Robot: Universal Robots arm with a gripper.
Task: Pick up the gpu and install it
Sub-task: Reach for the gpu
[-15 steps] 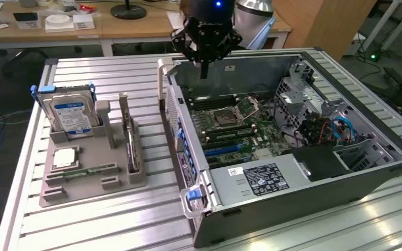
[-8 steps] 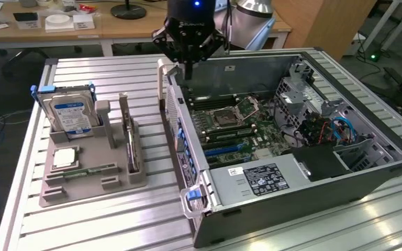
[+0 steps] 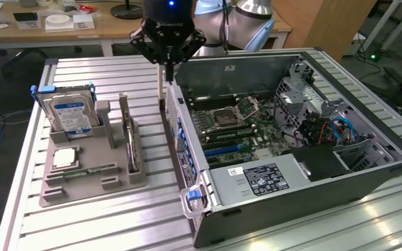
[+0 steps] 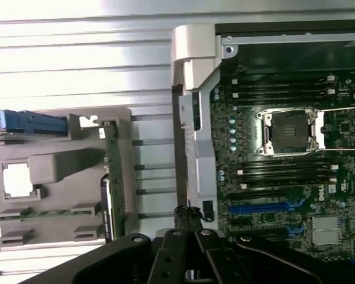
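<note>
The gpu stands on its edge in a slot of the grey holder, at the holder's side nearest the computer. In the wrist view the gpu appears edge-on as a thin green and black strip. My gripper hangs shut and holds nothing, above the table strip between the holder and the open computer case, close to the case's back wall. In the wrist view the gripper has its fingertips together over the case's wall beside the motherboard. The gpu is apart from the gripper, toward the exterior view's left.
The holder also carries a blue-labelled hard drive standing upright, a CPU chip lying flat, and a green RAM stick. Blue slots show on the motherboard. A desk stands behind the slatted table.
</note>
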